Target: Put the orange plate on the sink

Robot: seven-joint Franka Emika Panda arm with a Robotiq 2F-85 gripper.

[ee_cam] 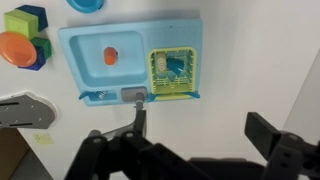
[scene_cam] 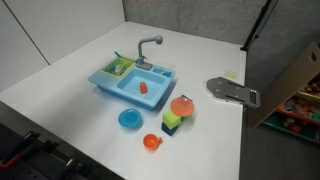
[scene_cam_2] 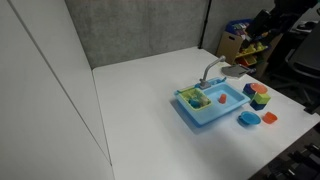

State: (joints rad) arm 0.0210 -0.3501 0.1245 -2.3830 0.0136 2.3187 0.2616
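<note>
The orange plate [scene_cam: 182, 105] rests on a stack of green and blue blocks beside the light blue sink [scene_cam: 104, 80]. Both show in both exterior views, the plate [scene_cam_2: 258, 90] to the right of the sink [scene_cam_2: 196, 118]. In the wrist view the plate [ee_cam: 14, 47] is at the far left edge, left of the sink [ee_cam: 70, 62]. My gripper [ee_cam: 180, 142] shows in the wrist view and at the top right of the second exterior view. It is open and empty, high above bare table on the faucet side of the sink, far from the plate.
A blue plate [scene_cam: 130, 119] and a small orange cup [scene_cam: 151, 142] lie in front of the sink. A small orange item [ee_cam: 110, 56] sits in the basin. A grey metal bracket [scene_cam: 232, 92] lies near the table edge, with a cardboard box [scene_cam: 295, 80] beyond it.
</note>
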